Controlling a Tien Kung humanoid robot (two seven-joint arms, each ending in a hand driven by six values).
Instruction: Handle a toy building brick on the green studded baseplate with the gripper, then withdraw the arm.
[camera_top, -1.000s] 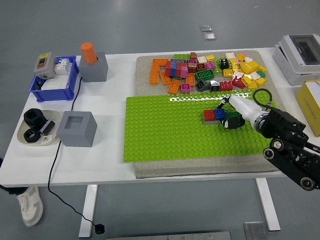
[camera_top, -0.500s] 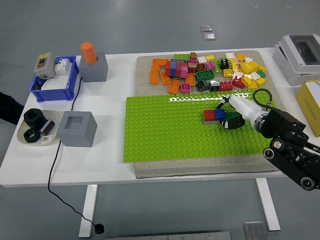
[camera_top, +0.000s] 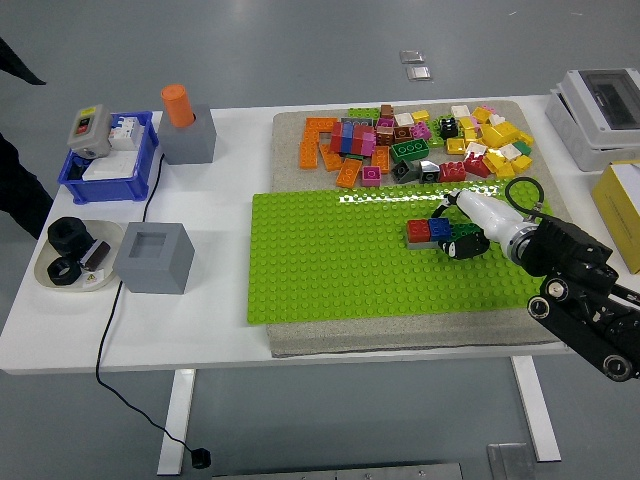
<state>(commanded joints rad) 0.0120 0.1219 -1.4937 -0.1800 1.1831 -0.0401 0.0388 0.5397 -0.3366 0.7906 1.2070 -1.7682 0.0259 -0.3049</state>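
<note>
— Baseplate (camera_top: 330, 265), green and studded, on the table (camera_top: 215, 190): what sits on it?
— Red brick (camera_top: 418, 230), blue brick (camera_top: 440, 227) touching it, then the right hand (camera_top: 462, 238); fingers curled at a green brick (camera_top: 464, 231), grip unclear.

I see glossy plastic bricks (camera_top: 415, 145), a studded plastic green baseplate (camera_top: 340, 260) on a rough felt-like grey mat (camera_top: 300, 340), a smooth matt white table (camera_top: 215, 200), matt grey blocks (camera_top: 153, 258)
</note>
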